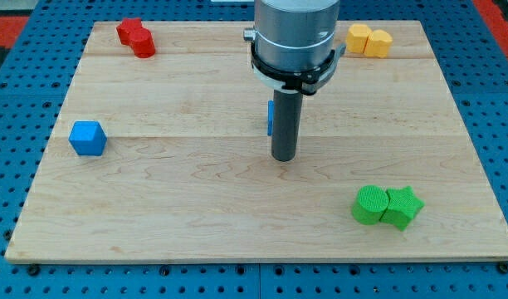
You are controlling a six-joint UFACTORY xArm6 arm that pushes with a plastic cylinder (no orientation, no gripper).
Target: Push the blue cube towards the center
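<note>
The blue cube (87, 138) sits near the left edge of the wooden board (196, 191), about halfway up. My tip (284, 158) rests near the middle of the board, far to the right of the cube and not touching it. A second blue block (271, 117) shows as a thin sliver just behind the rod on its left side; its shape is hidden.
Red blocks (135, 36) lie at the top left. Two yellow blocks (368, 40) lie at the top right. A green cylinder (370, 204) touches a green star-shaped block (402, 207) at the bottom right. Blue pegboard surrounds the board.
</note>
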